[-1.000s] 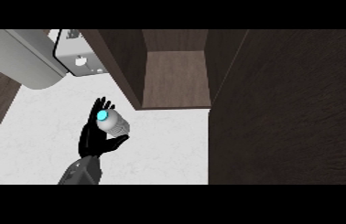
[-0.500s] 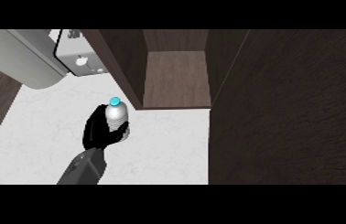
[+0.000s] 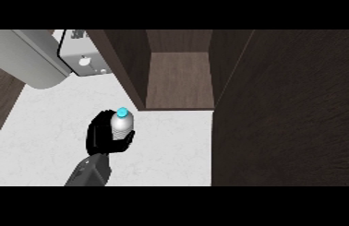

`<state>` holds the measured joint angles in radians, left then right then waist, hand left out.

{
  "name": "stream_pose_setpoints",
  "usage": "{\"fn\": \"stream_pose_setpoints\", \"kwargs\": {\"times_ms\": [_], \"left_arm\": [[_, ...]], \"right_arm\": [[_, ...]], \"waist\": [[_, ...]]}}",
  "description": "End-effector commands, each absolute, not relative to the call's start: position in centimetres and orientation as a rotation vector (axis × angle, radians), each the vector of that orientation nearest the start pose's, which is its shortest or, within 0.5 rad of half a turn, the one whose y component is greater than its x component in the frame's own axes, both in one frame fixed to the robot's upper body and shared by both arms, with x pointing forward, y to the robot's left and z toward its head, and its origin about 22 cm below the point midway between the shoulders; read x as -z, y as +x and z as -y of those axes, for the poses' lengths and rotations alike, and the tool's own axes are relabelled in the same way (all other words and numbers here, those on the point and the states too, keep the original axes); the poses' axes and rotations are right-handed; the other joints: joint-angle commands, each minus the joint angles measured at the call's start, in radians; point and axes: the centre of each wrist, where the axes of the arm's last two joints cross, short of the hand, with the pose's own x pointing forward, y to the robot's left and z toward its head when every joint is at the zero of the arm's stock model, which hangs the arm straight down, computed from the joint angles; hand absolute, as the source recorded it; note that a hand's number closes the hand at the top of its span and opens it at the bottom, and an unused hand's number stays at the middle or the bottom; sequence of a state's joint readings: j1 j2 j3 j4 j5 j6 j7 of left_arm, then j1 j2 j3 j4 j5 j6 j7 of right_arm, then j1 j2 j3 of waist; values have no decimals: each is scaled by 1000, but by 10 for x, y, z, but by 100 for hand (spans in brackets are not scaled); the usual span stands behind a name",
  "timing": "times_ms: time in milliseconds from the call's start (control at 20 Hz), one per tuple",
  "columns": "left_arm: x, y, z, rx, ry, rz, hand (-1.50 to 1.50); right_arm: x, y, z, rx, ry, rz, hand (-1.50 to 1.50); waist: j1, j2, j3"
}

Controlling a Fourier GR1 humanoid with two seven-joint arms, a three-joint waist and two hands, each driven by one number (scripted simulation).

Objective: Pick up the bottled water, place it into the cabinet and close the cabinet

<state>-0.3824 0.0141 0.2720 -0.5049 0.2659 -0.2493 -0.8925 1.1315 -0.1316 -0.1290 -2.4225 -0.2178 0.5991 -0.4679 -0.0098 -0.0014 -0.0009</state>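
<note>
Dark wood cabinet (image 3: 179,80) open ahead, with its door (image 3: 286,110) standing out along the right side. My left hand (image 3: 102,138), over the white counter (image 3: 41,142), is clasped round the bottle (image 3: 122,124). Bottle upright, blue cap up, just short of the cabinet's left wall. Bare counter sits between bottle and cabinet. A grey appliance (image 3: 34,59) at far left, well apart.

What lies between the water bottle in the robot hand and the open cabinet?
In the head view, only a bare strip of white counter shows between the bottle, held in the robot hand, and the open cabinet.
</note>
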Motion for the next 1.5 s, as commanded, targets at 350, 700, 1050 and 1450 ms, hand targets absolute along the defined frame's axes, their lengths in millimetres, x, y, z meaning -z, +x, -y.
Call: {"fn": "stream_pose_setpoints", "kwargs": {"times_ms": [350,700,1050,1450], "left_arm": [[113,271,-209,-326,-321,1871,150],[53,274,-165,-255,-406,1892,150],[-16,256,-109,-158,-465,1892,150],[-81,251,-49,-152,-362,1881,150]], "right_arm": [[-117,1,294,-205,118,1911,-150],[-120,2,296,-218,139,1896,-150],[-122,8,297,-227,152,1895,-150],[-125,15,291,-208,138,1923,-150]], "waist": [[16,-8,2],[16,-9,2],[10,-4,1],[-6,1,1]]}}
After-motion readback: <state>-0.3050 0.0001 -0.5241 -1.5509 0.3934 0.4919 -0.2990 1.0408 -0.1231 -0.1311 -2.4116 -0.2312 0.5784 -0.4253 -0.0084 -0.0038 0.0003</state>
